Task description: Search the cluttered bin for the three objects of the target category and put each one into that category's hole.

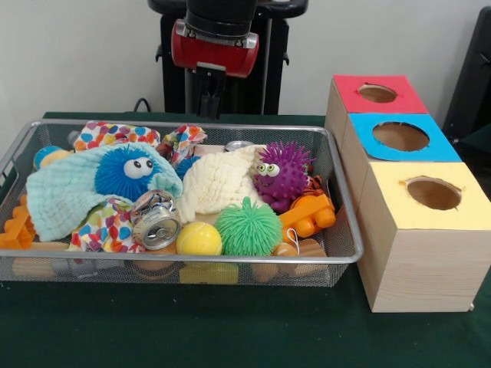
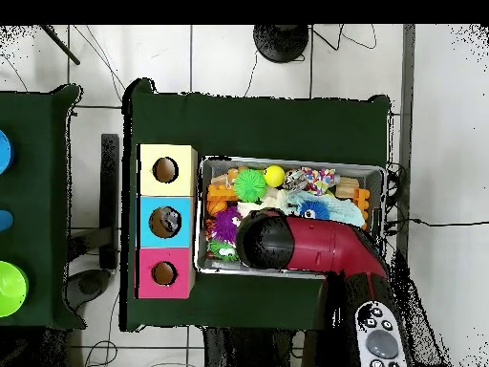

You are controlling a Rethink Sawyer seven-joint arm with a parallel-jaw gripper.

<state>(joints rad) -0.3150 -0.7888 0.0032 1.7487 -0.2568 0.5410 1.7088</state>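
A wire mesh bin (image 1: pixel 347 222) holds a jumble of toys. Among them are a blue fuzzy ball with eyes (image 1: pixel 126 172), a purple spiky ball with eyes (image 1: pixel 281 172), a green spiky ball (image 1: pixel 248 227) and a yellow ball (image 1: pixel 199 239). A crushed can (image 1: pixel 154 220), a light blue cloth (image 1: pixel 61 195), a cream cloth (image 1: pixel 217 184), a patterned cloth (image 1: pixel 107 135) and an orange toy block (image 1: pixel 308 216) lie between them. My gripper (image 1: pixel 209 98) hangs above the bin's far edge, dark against the pedestal. In the overhead view the red arm (image 2: pixel 306 244) hides it and part of the bin (image 2: pixel 372 170).
Three wooden boxes with round holes stand in a row beside the bin: red-topped (image 1: pixel 378 93), blue-topped (image 1: pixel 401 136) and yellow-topped (image 1: pixel 433 193). From above they are the yellow box (image 2: pixel 165 169), the blue box (image 2: pixel 165 222) and the red box (image 2: pixel 164 272). Wooden pieces lie along the bin's front.
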